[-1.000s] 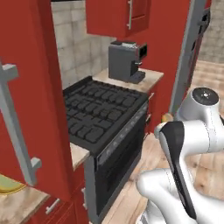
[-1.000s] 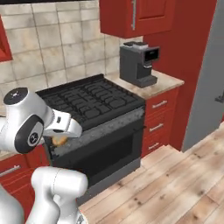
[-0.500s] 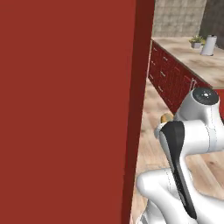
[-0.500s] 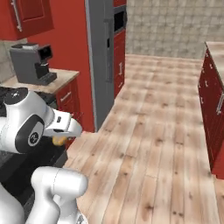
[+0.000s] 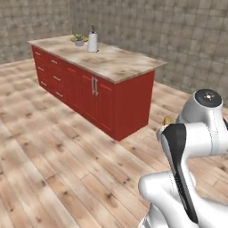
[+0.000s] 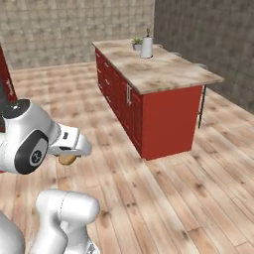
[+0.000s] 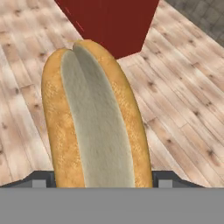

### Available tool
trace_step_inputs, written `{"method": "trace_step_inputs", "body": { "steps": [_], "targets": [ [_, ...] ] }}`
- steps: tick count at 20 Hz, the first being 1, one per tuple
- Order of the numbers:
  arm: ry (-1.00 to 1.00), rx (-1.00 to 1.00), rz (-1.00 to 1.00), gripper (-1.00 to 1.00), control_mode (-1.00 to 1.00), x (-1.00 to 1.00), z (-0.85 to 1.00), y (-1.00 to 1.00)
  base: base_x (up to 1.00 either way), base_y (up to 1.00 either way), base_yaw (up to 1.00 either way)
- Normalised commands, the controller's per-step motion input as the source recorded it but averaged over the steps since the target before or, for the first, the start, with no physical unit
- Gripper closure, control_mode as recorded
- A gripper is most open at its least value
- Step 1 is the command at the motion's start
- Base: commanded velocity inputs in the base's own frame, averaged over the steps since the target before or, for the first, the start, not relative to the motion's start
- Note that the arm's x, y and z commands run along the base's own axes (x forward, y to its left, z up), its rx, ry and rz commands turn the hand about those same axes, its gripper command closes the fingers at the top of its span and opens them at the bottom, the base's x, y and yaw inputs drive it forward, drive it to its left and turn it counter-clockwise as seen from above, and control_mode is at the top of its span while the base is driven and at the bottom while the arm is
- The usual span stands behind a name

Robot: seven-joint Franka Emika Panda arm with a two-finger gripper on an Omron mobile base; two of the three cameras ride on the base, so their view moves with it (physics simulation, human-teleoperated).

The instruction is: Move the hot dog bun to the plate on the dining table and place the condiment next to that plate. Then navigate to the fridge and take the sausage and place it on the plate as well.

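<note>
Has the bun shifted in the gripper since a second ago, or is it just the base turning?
No, not that I can tell. The bun sits under the white wrist as before; the room swung past, from stove to dining table.

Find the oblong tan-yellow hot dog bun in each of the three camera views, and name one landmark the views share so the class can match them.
Left base view: the oblong tan-yellow hot dog bun peeks out at right of centre, just left of the white arm.
Right base view: it sits lower left, under the arm's wrist.
Hand view: it stands large in the centre, split side facing the camera.
Shared landmark: the red-based, marble-topped dining table.
</note>
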Motion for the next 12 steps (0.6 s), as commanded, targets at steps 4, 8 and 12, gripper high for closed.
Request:
{"method": "trace_step_inputs", "body": {
  "steps": [4,8,12],
  "targets": [
    [0.0,0.0,0.0,1.0,1.0,0.0,0.0,0.0,0.76,-0.42,-0.58],
    [0.0,0.0,0.0,1.0,1.0,0.0,0.0,0.0,0.91,-0.51,-0.34],
    [0.0,0.0,0.0,1.0,1.0,0.0,0.0,0.0,0.94,-0.58,-0.15]
  ]
}}
